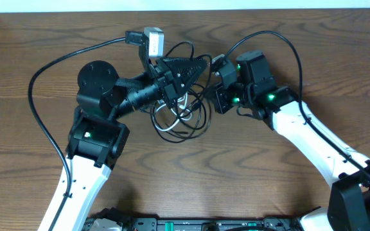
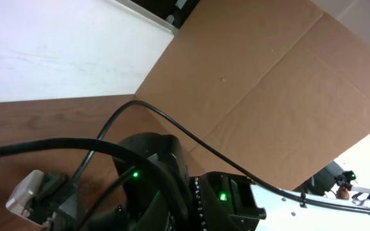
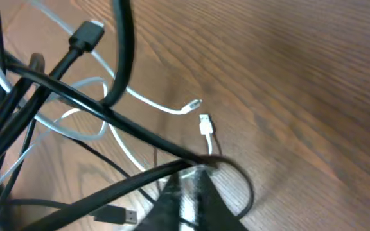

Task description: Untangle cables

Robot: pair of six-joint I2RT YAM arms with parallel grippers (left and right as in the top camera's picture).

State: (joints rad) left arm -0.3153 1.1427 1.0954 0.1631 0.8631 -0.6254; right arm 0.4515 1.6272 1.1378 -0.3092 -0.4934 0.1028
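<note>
The cables [image 1: 180, 114] hang from my left gripper in a tangle of thin black cords and one white cord at the table's middle. In the right wrist view the white cable [image 3: 108, 122] shows its two small plug ends, and a black cable [image 3: 88, 106] crosses over it. My right gripper [image 3: 198, 174] is shut beside a black cable at the tangle's right side; it also shows in the overhead view [image 1: 214, 96]. My left gripper [image 1: 190, 69] is above the tangle's top, seen side-on, with cords running up to it. Its jaws show dark at the bottom of the left wrist view.
A black USB plug [image 3: 117, 215] lies by my right fingers, another plug [image 3: 85, 35] hangs higher up. Thick black arm cables [image 1: 50, 70] arc over the table. A cardboard wall [image 2: 268, 83] stands behind. The right arm [image 2: 236, 199] fills the left wrist view's bottom.
</note>
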